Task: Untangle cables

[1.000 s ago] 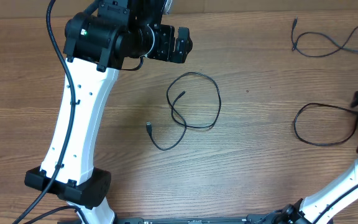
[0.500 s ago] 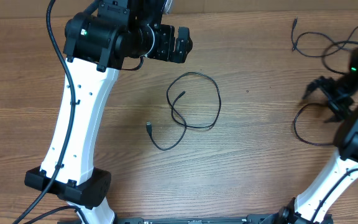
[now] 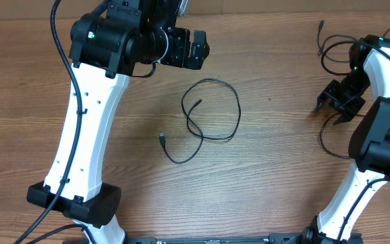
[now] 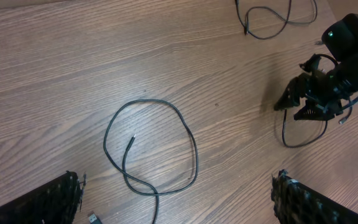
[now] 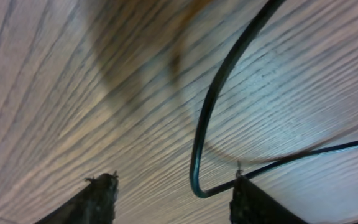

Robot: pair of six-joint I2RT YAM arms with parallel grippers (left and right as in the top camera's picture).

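My right claw (image 3: 330, 107) sits low on the tabletop (image 3: 283, 169), fingers apart, straddling the cable (image 5: 209, 115) bend, ready to pinch.

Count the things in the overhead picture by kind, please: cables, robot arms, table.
Thin black flexible cables with small plugs: 3 (centre loop, right loop, far-right corner cable)
White-and-black robot arms: 2 (left arm, right arm)
Brown wooden table: 1
Total: 6

Wood-grain table (image 3: 283, 183), three thin black cables lying flat on it and well apart, looped cable (image 3: 240, 112) at centre with its plug end (image 3: 162, 137) toward near-left, second cable (image 3: 321, 30) at far right, third cable (image 4: 286, 138) curving at right.
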